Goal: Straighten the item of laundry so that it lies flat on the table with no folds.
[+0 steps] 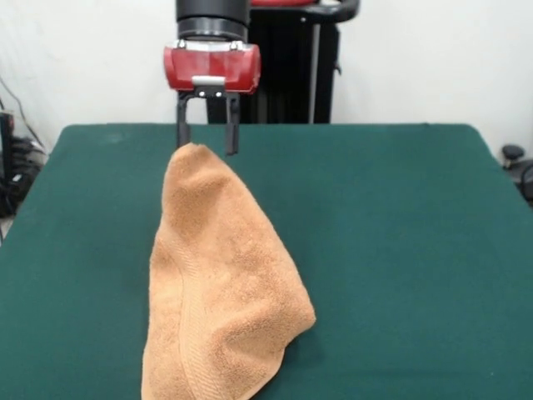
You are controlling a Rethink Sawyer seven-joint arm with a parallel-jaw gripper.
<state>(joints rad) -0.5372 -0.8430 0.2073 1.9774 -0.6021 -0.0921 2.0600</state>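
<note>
The item of laundry (225, 292), a light orange-tan terry towel, runs in a long bunched shape from a narrow top end down to the picture's bottom edge. It is folded over itself, with a woven band showing near its lower left edge. My gripper (207, 148) hangs over the towel's narrow top end with its two black fingers (233, 133) apart, so it is open. The towel's tip sits between and just below the fingertips, close to the one on the picture's left. I cannot tell whether the tip touches a finger. The green table (400, 250) lies under everything.
Bare green cloth spreads to the right of the towel and in a narrower strip to its left. Cables and dark equipment (12, 167) stand off the table's left side, and a small dark object (512, 154) sits off its right side.
</note>
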